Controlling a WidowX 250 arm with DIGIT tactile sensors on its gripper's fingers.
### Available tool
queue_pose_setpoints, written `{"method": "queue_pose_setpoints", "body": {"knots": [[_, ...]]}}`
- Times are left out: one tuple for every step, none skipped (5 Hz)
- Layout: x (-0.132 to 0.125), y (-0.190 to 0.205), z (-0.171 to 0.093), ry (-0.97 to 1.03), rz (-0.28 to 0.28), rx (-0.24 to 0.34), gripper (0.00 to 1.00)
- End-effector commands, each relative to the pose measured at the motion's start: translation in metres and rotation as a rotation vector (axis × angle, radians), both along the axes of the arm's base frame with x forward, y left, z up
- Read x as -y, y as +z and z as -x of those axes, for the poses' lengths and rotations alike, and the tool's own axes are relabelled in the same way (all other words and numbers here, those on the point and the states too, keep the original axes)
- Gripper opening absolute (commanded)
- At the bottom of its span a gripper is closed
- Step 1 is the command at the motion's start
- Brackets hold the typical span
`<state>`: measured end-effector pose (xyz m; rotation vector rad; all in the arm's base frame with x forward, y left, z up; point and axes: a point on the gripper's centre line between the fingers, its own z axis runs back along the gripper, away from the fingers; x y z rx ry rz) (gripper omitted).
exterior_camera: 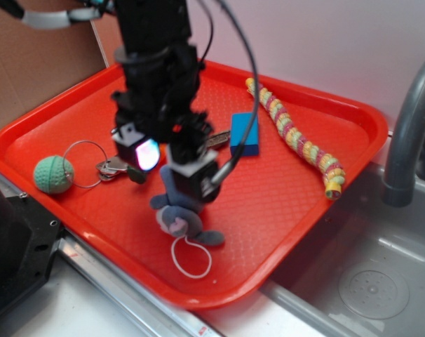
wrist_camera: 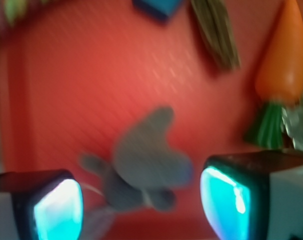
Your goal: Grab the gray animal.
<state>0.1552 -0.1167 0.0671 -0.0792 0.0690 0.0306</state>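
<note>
Lower centre of the tray (exterior_camera: 289,210): gray animal (exterior_camera: 179,219) lies flat, gripper (wrist_camera: 141,202) above it, jaws spread wide either side, holding nothing. Approach done; final descent, close and lift remain.

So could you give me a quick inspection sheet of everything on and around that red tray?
Surface: red plastic tray, beside a metal sink.
Job's things: small gray plush mouse with a white loop-cord tail, near the tray's front edge, under the gripper; in the wrist view it lies between the two fingers.
Clutter: green knitted ball; striped crocheted snake; blue block; orange plastic carrot; thin wire ring with metal pieces.
Grippers: black gripper open, fingers on either side of the mouse, not closed on it.
Cables: black cables hang along the arm.
Surroundings: gray faucet, cardboard at back left, pale wall.
</note>
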Motion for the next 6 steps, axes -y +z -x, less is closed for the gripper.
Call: {"method": "queue_pose_setpoints", "body": {"knots": [[-0.018,-0.019,-0.001,-0.041,0.033,0.038,1.0],[-0.012,-0.04,-0.022,-0.164,0.091,0.081,1.0],[-0.001,-0.045,-0.033,-0.202,0.09,0.06,1.0],[0.007,-0.045,-0.036,-0.233,0.049,0.027,0.79],[0.005,-0.035,-0.036,-0.267,0.034,0.016,0.0],[-0.003,-0.002,-0.035,-0.344,-0.012,0.015,0.0]]}}
